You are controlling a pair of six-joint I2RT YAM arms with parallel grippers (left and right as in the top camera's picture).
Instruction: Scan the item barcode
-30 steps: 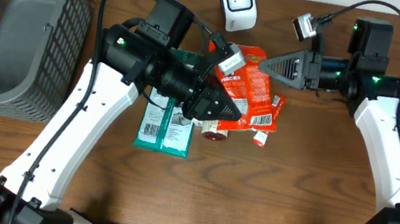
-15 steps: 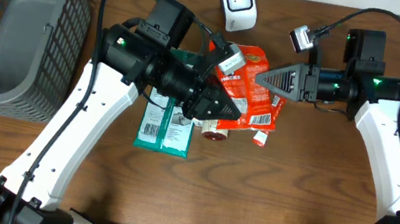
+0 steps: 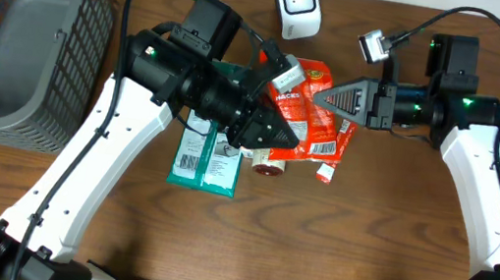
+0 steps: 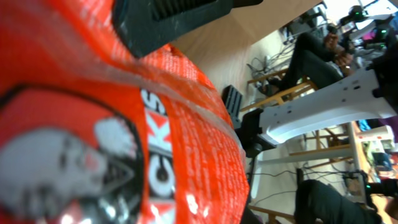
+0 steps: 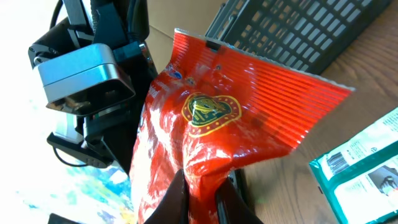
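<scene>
You see the red snack bag (image 3: 313,105) over the middle of the table (image 3: 362,256), at 6 o'clock from the white scanner (image 3: 298,4). Its long axis runs from 11 to 5 o'clock, and the white-label end points to 5. Your left gripper (image 3: 279,132) is grasping its 8 o'clock side. Your right gripper (image 5: 202,186) is clenched on its 2 o'clock edge.

A crinkled, glossy red snack bag (image 3: 309,109) with a gold crest is held up mid-scene, a white barcode label (image 3: 326,149) at its 5 o'clock corner. The white scanner (image 3: 298,4) stands at 12 o'clock from it.
</scene>
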